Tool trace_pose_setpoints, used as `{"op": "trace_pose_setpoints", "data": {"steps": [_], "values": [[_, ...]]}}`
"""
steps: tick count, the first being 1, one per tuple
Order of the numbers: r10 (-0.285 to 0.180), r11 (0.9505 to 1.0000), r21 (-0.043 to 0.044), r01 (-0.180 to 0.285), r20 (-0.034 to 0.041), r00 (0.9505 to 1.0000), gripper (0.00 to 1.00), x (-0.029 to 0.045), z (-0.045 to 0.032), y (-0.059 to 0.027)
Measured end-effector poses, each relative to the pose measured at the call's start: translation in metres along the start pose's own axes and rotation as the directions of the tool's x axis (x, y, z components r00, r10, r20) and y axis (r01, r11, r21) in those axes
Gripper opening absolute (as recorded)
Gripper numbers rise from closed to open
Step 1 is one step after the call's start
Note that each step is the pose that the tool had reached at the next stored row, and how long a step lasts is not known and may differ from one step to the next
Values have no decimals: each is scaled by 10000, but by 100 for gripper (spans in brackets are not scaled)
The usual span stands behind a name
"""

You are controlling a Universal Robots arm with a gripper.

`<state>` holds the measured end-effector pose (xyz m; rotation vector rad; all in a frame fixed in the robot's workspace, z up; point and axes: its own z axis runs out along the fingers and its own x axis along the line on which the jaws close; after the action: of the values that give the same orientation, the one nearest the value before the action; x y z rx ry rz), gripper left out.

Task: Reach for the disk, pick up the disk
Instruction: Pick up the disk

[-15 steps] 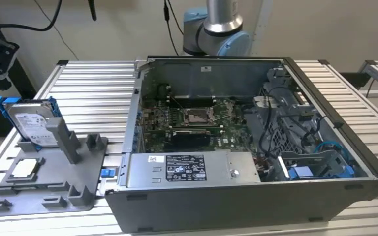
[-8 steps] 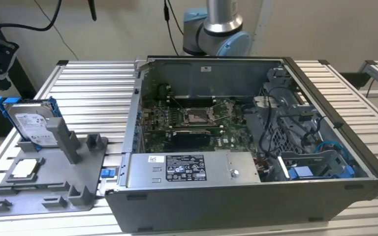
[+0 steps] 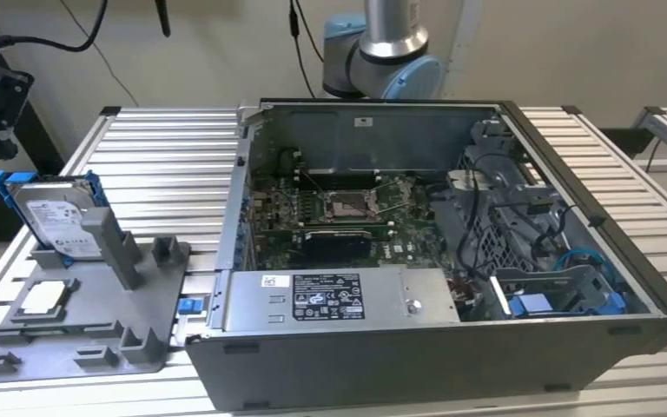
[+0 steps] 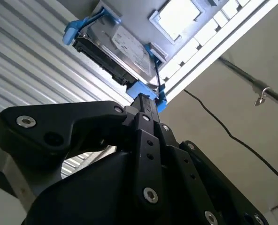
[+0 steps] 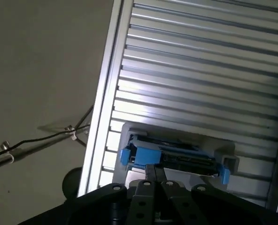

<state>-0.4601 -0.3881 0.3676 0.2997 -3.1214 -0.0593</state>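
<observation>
Disk (image 3: 62, 217) is seen standing on edge in its blue carrier, slotted into a grey holder (image 3: 79, 339) on the slatted table (image 3: 148, 156), at the exterior view's left of the open computer case (image 3: 426, 365). The gripper (image 3: 3, 148) is poised just above the disk, apart from it. In both wrist views the disk (image 4: 120, 44) (image 5: 176, 157) lies beyond the gripper (image 4: 146, 101) (image 5: 156, 168), whose fingers are drawn together with nothing gripped.
</observation>
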Motion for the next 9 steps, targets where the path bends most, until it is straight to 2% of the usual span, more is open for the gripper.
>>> {"op": "trace_pose_setpoints", "data": {"steps": [4, 9], "values": [[-729, 9973, 2, 729, -27, 9973, 0, 0, 0, 0], [-1622, 9868, 5, 1622, -63, 9867, 0, 0, 0, 0]]}}
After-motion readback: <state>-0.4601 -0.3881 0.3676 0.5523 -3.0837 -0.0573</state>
